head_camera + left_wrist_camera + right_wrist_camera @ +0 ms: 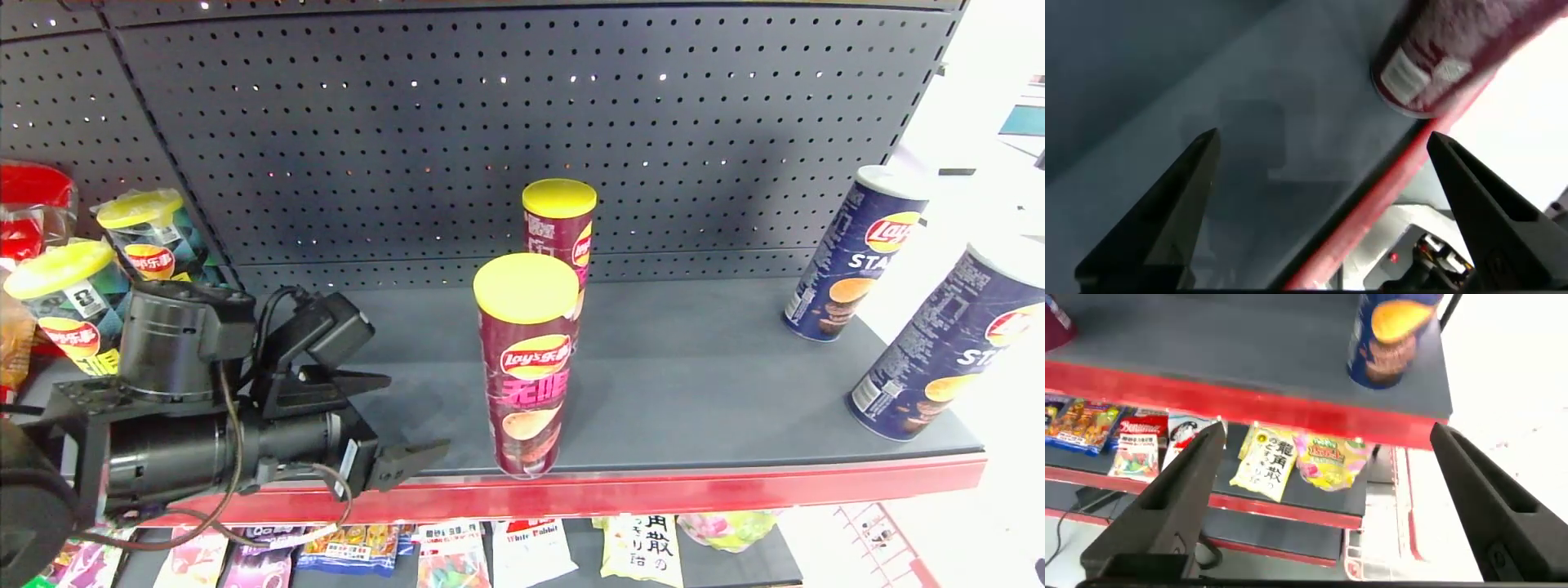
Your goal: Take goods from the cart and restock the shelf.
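- The shelf is a grey board with a red front edge and a perforated back panel. Clock directions below take 12 o'clock as toward that panel.
- The front maroon can, with a yellow lid, stands upright at the middle of the shelf, just behind the red edge. In the left wrist view the base of this can sits right next to the red edge.
- The rear maroon can, also yellow-lidded, stands upright at 12 o'clock of the front one, close to the back panel.
- The left claw hangs at 9 o'clock of the front maroon can, near it but apart, pointing along the shelf. One finger is over the board and the other is at the red edge.
- The left claw's fingers are spread wide and hold nothing. The left wrist view shows bare shelf between them.
- The right claw is also spread wide and empty. It sits out in front of the shelf, below the red edge and facing it.
- Two blue cans stand upright at 3 o'clock of the maroon pair. The nearer blue can is by the front right corner, and the farther blue can is at 11 o'clock of it. The right wrist view shows the base of a blue can near the shelf's end.
- Two yellow-lidded tubs stand on the neighbouring section, at 9 o'clock beyond the left arm.
- Snack packets lie in a row on the lower shelf under the red edge, and the right wrist view looks across them.
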`<state>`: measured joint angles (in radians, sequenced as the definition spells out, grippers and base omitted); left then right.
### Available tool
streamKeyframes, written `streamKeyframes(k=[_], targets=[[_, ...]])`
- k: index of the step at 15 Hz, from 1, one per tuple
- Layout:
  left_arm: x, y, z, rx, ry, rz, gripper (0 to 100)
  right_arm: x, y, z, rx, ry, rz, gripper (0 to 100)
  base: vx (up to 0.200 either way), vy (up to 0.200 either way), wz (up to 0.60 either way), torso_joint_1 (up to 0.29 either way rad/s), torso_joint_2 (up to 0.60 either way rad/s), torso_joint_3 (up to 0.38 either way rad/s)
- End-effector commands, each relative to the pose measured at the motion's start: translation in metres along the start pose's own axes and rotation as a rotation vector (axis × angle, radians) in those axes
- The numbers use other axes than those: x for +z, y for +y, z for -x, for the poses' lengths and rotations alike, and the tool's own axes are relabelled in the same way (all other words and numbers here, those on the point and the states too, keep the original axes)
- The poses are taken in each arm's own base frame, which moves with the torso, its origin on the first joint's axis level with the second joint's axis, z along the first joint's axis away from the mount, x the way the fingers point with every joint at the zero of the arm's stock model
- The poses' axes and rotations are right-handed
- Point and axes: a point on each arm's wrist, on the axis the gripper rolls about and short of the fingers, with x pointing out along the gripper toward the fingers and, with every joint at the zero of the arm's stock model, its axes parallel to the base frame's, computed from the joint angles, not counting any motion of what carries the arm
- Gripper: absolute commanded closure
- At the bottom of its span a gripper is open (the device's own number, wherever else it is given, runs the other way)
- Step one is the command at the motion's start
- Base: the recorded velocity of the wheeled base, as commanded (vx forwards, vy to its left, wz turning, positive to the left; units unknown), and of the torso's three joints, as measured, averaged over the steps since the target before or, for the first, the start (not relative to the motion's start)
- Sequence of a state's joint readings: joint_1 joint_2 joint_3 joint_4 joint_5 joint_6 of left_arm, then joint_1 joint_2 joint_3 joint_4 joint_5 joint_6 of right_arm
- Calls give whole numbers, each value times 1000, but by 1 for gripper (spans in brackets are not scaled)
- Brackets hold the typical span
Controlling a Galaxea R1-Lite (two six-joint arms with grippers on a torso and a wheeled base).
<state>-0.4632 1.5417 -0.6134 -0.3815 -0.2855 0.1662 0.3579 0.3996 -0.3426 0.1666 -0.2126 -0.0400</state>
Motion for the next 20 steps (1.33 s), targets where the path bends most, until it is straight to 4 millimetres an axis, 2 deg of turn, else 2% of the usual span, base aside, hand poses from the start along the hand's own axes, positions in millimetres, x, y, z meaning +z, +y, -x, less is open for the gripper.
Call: streamKeyframes(k=[1, 5, 11, 20], targets=[[2, 5, -25, -10, 35, 4, 0, -9, -2, 11, -13, -59, -15, 0, 0, 0, 0, 0, 0, 0], [6, 6, -39, -21, 44, -3, 0, -9, -2, 11, -11, -54, -14, 0, 0, 0, 0, 0, 0, 0], [5, 6, -48, -29, 53, -3, 0, -11, -2, 10, -11, -48, -13, 0, 0, 0, 0, 0, 0, 0], [15, 5, -63, -44, 34, -17, 0, -12, -1, 10, -10, -45, -12, 0, 0, 0, 0, 0, 0, 0]])
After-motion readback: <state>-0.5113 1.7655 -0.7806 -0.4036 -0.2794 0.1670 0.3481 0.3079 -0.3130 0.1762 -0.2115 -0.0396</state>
